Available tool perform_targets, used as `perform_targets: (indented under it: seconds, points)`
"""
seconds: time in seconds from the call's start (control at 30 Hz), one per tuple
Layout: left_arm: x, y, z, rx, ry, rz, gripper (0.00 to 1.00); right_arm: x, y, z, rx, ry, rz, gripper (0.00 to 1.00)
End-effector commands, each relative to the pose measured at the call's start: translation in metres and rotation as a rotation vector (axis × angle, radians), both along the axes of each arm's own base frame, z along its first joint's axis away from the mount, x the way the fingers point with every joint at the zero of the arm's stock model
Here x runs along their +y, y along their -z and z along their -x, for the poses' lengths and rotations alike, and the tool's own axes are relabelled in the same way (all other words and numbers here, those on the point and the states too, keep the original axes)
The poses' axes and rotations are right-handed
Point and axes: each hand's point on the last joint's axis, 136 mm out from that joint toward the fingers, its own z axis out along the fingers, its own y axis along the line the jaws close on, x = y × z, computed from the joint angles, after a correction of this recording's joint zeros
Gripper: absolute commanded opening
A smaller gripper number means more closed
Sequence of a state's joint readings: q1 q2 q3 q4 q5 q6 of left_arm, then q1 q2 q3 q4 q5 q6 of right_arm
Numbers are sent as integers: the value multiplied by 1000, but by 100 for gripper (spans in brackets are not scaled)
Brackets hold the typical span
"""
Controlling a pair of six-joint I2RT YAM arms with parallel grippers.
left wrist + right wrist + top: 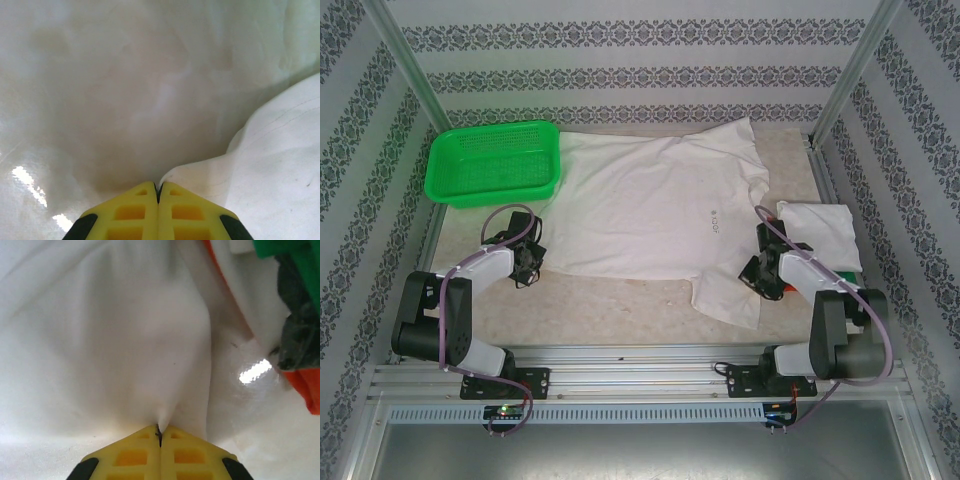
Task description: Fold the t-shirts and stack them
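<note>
A wrinkled white t-shirt (650,205) lies spread flat across the middle of the table, with a sleeve pointing to the near right. My left gripper (532,265) is at its near left corner. In the left wrist view, that gripper's (158,186) yellow jaws are shut on the tip of the cloth edge (280,165). My right gripper (765,275) is at the shirt's right side by the sleeve, and its (159,429) jaws are shut on a puckered pinch of white cloth (125,340). A stack of folded t-shirts (820,232) sits at the right, showing orange-red (306,392) and green (300,260) edges.
A green plastic mesh basket (495,165) stands at the back left, touching the shirt's left edge. Bare pale table (610,305) runs along the near side between the arms. Metal frame posts (850,75) and patterned walls close in the table.
</note>
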State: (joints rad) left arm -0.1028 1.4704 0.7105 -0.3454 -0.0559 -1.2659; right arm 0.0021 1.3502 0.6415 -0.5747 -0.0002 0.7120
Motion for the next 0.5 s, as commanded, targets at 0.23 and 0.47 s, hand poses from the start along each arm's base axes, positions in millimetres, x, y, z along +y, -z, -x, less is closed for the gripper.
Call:
perform_targets:
  seconds: [0.23, 0.47]
  points:
    - [3, -5, -6, -35, -20, 0, 0, 3, -5, 16, -52, 47, -30, 36]
    - [2, -4, -6, -32, -14, 8, 0, 7, 11, 15, -2, 40, -50, 21]
